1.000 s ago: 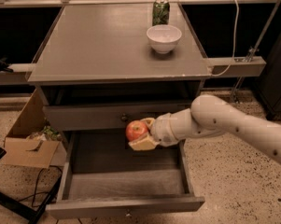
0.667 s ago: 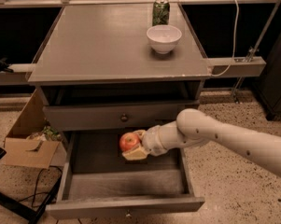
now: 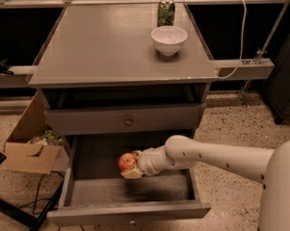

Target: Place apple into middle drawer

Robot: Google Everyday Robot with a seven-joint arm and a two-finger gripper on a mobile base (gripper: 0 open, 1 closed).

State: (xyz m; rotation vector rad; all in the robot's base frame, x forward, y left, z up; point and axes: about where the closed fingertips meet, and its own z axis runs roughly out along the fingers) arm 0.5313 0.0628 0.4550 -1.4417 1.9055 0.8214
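The grey cabinet's middle drawer (image 3: 130,211) is pulled open toward the camera; its knob shows on the front at the bottom edge. My white arm reaches in from the right. My gripper (image 3: 131,164) is shut on the small red apple (image 3: 127,161) with a yellowish patch and holds it over the open drawer's middle, just below the shut upper drawer front (image 3: 127,121). I cannot tell whether the apple touches the drawer floor.
A white bowl (image 3: 169,39) and a green can (image 3: 165,12) stand at the back right of the cabinet top (image 3: 106,47). An open cardboard box (image 3: 31,146) sits on the floor left of the cabinet, with cables in front of it.
My gripper has carried the apple left and down, from in front of the upper drawer front into the open middle drawer.
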